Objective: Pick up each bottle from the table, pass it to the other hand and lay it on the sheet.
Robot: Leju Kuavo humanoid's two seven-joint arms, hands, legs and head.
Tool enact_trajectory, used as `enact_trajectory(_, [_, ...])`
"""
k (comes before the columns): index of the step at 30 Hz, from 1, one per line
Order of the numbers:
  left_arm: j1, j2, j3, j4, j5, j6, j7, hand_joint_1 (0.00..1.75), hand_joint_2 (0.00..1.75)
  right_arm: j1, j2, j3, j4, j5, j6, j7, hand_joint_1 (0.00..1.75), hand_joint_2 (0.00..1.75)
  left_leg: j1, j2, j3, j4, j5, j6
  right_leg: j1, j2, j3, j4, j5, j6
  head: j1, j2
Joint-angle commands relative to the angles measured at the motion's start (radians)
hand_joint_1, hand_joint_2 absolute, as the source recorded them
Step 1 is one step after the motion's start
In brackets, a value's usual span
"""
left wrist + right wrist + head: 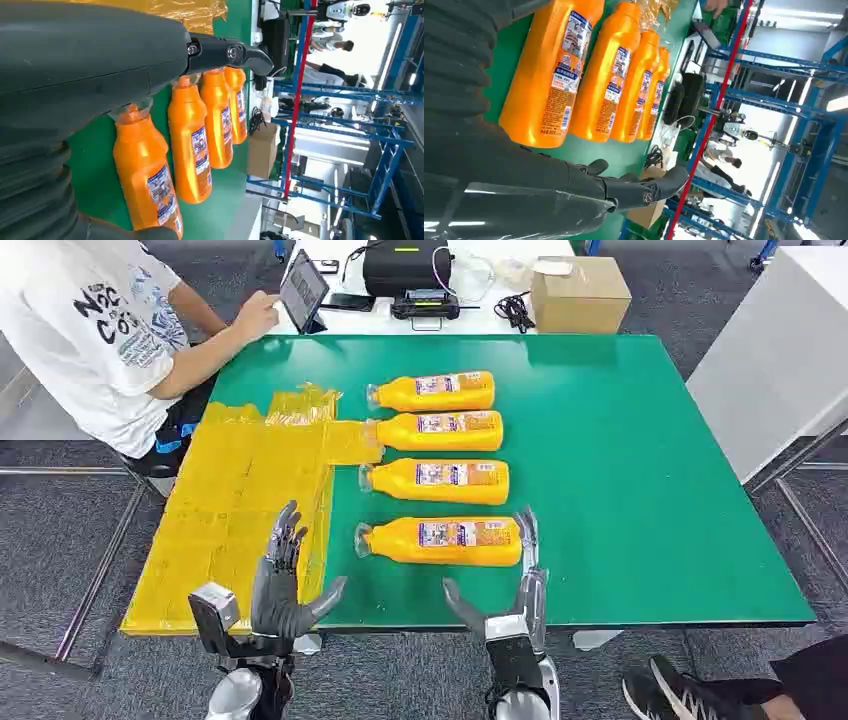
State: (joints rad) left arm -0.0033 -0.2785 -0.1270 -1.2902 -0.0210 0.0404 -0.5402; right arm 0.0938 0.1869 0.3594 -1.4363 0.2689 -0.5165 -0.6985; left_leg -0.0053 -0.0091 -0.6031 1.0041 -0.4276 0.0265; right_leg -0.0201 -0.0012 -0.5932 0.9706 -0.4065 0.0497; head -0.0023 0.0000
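Note:
Several orange bottles lie on their sides in a column on the green table, caps toward the yellow sheet. The nearest bottle lies close to the table's front edge. My right hand is open, fingers raised beside that bottle's base end, thumb spread below it. My left hand is open too, held over the sheet's near right part, left of the bottle's cap. Neither hand touches a bottle. The sheet is bare.
A person sits at the far left by a tablet. A cardboard box, a black case and cables lie on the white table behind. A shoe shows at the near right on the floor.

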Motion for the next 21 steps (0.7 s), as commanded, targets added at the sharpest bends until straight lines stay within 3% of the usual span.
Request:
enact_trajectory(1, [-0.015,0.013,-0.003,0.020,-0.001,0.004,0.004,0.00,1.75,-0.016,-0.013,0.005,0.032,0.000,-0.004,0.000,0.00,1.75,0.002,0.001,0.005,-0.001,-0.002,-0.002,0.002,0.001,0.005,-0.001,-0.002,-0.002,0.000,0.000])
enact_trajectory(21, [-0.033,0.010,0.006,0.034,0.005,0.008,0.006,0.00,1.75,-0.030,-0.015,-0.003,0.048,0.013,0.004,0.000,0.00,1.75,0.002,0.001,0.005,0.000,-0.002,-0.002,0.002,0.000,0.005,-0.001,-0.001,-0.002,0.000,0.000])
